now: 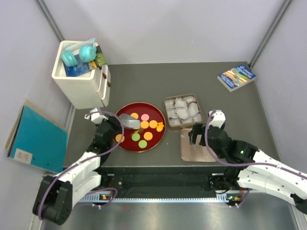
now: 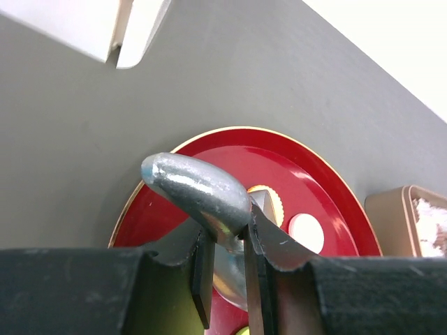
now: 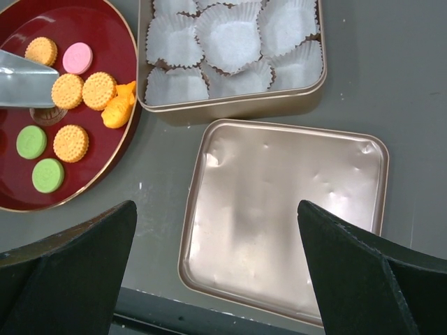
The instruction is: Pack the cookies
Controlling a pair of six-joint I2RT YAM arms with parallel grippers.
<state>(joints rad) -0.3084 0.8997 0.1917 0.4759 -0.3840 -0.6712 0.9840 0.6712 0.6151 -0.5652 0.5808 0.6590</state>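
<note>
On red plate (image 1: 154, 113): all cookies (image 1: 144, 124): 5 round orange, 1 odd-shaped orange, 2 green, 1 pink.
Cookie layout: pink + 1 orange on plate's far side; 2 orange + the odd-shaped one toward its right rim; both greens + 1 orange on its near half; 1 orange by its left rim.
Plate: round, red w/ gold edge, flat on dark grey surface (image 1: 144, 81).
L hand (image 2: 229, 241): over plate's left-ctr part, nearly closed, fingers pinching a metal utensil (image 2: 199, 188).
Utensil: silver, shiny. Rounded end sticks up past the fingers in wrist view, flat part reaches over plate ctr. Tongs or scoop, can't tell. Whether it touches plate or a cookie, can't tell.
Tin (image 3: 234, 110): square, gold-brown, just right of plate, close to its rim. Packed w/ white crinkled paper cups (image 3: 230, 35); cups seen in wrist view are empty.
Lid (image 3: 293, 195): gold, square w/ rounded corners, flat on surface, right of plate + on tin's near side, just beside tin.
R hand (image 3: 215, 209): right of plate, above the lid, fingers spread wide, gripping nothing.
White storage box (image 1: 81, 86): beyond plate to its far left. Holds teal headphones (image 1: 79, 55) + other small bits.
Book (image 1: 236, 76): colourful cover, well right of plate at surface's far corner.
Teal folder (image 1: 38, 139): well left of plate, off the surface edge.
</note>
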